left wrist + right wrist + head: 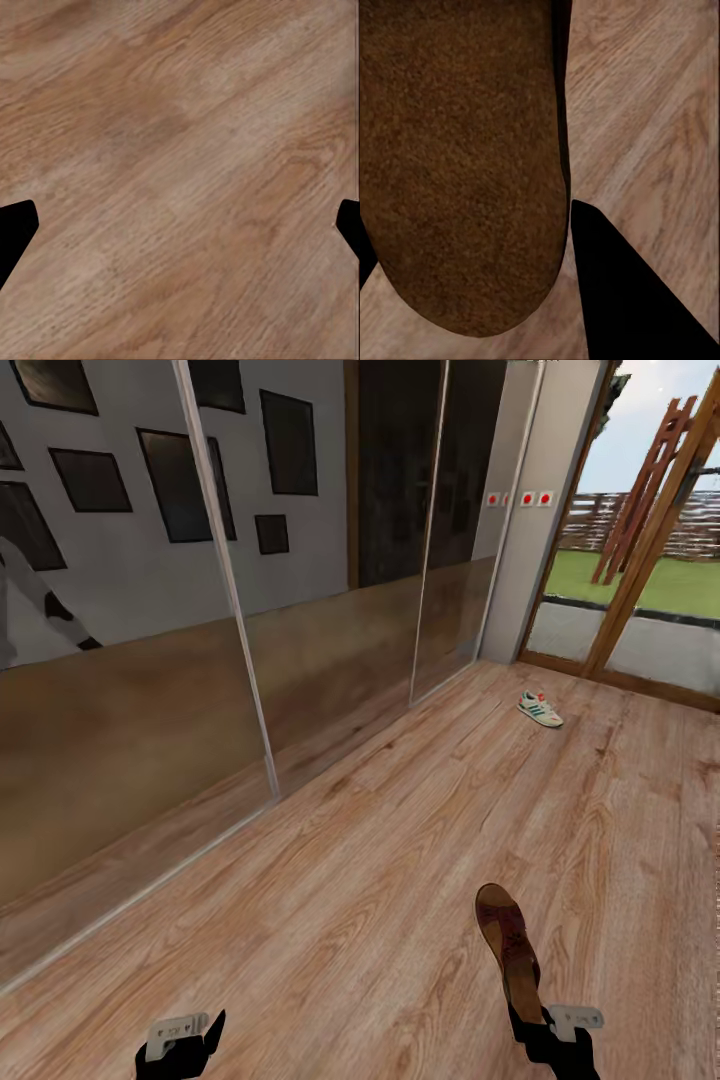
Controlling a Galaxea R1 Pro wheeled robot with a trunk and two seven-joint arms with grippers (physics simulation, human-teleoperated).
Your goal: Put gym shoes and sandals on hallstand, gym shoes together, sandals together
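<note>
The right end effector grips a sandal by one end above the floor, so it could pivot loose, while the left end effector hangs spread and empty; one gym shoe lies far ahead near the glass.

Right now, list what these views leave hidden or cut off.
- Right pincer: its grip on the sandal is partly cut off in the right wrist view.
- Gym shoe: too small for detail.
- Left pincer: cut by the head view's bottom edge.
</note>
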